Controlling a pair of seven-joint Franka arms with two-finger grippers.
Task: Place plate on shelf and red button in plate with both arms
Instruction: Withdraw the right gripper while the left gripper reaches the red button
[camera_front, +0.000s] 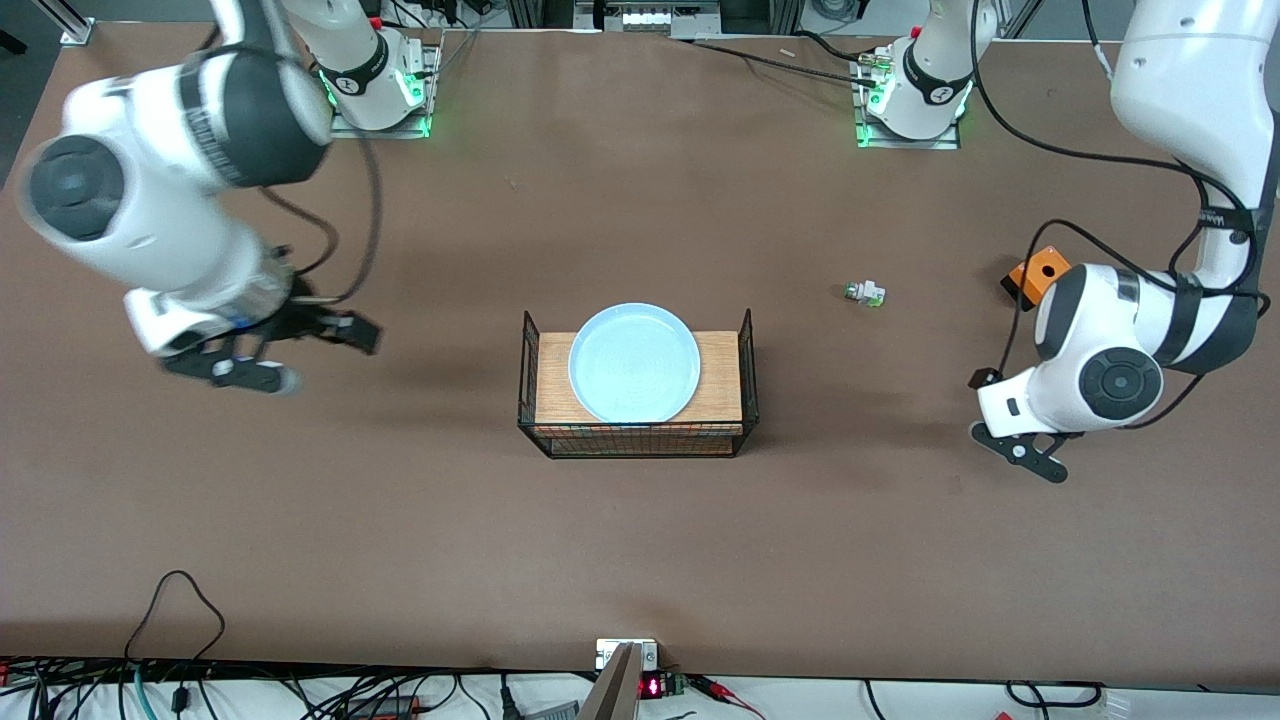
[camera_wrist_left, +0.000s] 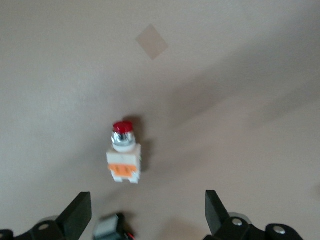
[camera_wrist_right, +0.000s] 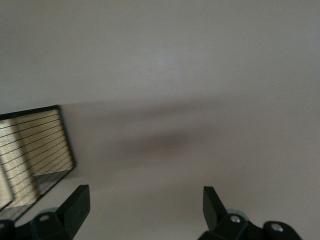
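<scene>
The pale light-blue plate (camera_front: 634, 362) lies on the wooden top of the wire basket (camera_front: 722, 372) at the table's middle. The red button (camera_wrist_left: 124, 151), with white body, orange band and red cap, lies on the table in the left wrist view. The left arm hides it in the front view. My left gripper (camera_wrist_left: 147, 205) is open and empty, low over the table just short of the button; it also shows in the front view (camera_front: 985, 412). My right gripper (camera_front: 305, 352) is open and empty over bare table toward the right arm's end, apart from the basket (camera_wrist_right: 30, 155); its own view (camera_wrist_right: 145, 197) shows nothing between the fingers.
A white switch with a green tip (camera_front: 865, 293) lies between the basket and the left arm. An orange block (camera_front: 1040, 272) sits by the left arm's elbow. A small grey and black object (camera_wrist_left: 111, 227) lies beside the red button, close to the left gripper.
</scene>
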